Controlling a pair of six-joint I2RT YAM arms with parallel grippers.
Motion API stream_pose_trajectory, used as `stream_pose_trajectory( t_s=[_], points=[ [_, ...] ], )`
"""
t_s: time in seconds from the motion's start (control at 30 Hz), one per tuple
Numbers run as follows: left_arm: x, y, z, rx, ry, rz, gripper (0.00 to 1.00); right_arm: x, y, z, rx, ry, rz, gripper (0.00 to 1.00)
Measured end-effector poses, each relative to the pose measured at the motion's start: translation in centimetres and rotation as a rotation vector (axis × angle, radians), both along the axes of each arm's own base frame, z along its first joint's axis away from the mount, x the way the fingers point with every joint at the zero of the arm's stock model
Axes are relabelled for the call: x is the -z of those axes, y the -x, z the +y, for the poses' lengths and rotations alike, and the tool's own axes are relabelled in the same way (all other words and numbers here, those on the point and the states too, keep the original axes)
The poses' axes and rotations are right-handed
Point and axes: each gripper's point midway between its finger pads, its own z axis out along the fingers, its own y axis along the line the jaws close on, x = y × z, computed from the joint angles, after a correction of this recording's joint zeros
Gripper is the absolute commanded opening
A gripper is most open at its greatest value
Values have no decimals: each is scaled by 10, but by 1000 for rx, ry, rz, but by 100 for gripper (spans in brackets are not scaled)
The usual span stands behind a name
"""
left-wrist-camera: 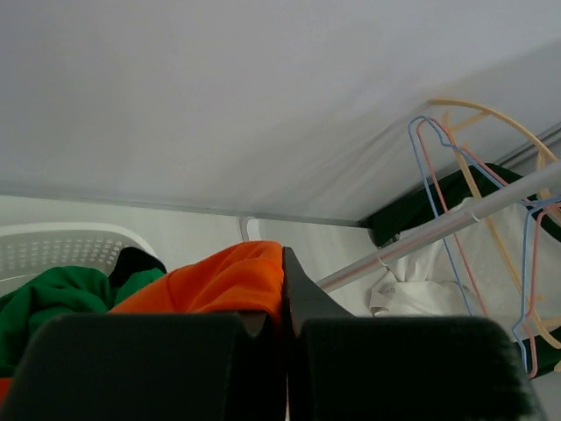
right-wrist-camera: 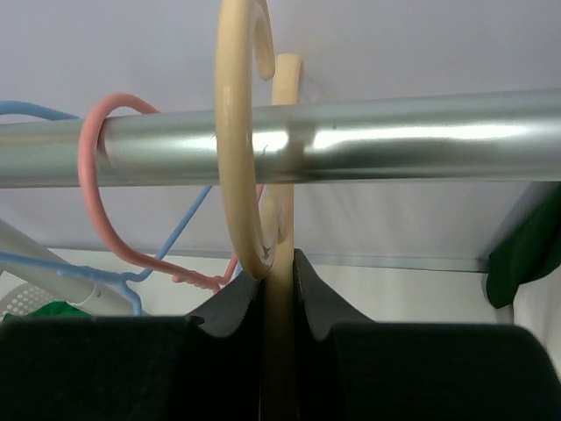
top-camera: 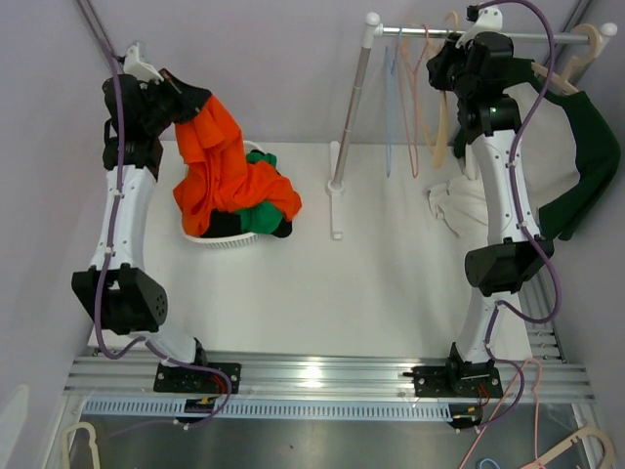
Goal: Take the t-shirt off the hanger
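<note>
My left gripper (top-camera: 184, 100) is shut on an orange t-shirt (top-camera: 217, 161) and holds it up over the white basket (top-camera: 217, 239). In the left wrist view the orange cloth (left-wrist-camera: 219, 281) is pinched between the closed fingers of the left gripper (left-wrist-camera: 285, 303). My right gripper (top-camera: 457, 57) is up at the rail (top-camera: 527, 35), shut on the neck of a cream hanger (right-wrist-camera: 279, 351). That hanger's hook goes over the rail (right-wrist-camera: 394, 145), and the right gripper (right-wrist-camera: 279, 282) is just below it. A dark green t-shirt (top-camera: 591, 156) hangs at the far right.
The basket also holds green (top-camera: 264, 217) and black garments. Blue (top-camera: 391, 98) and pink (top-camera: 415, 98) empty hangers hang on the rail. The rack post (top-camera: 352, 107) stands mid-table. A white garment (top-camera: 454, 205) lies below the rail.
</note>
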Motion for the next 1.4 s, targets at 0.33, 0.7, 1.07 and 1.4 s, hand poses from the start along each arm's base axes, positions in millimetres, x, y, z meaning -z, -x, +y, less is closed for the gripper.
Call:
stream_pose_trajectory(
  t_s=[0.33,0.7,1.07,1.4],
  points=[
    [83,-17,13,-84,3,249,1,21,1,32,-76,8,38,0],
    [222,-44,-8,-55,-17,654,1,16,15,58,-120,8,28,0],
    [328,-13,-32,-18,-59,935,1,15,20,52,-92,11,30,0],
    [311,-9,-34,-3,-69,930,92,15,20,50,-80,13,30,20]
  ],
)
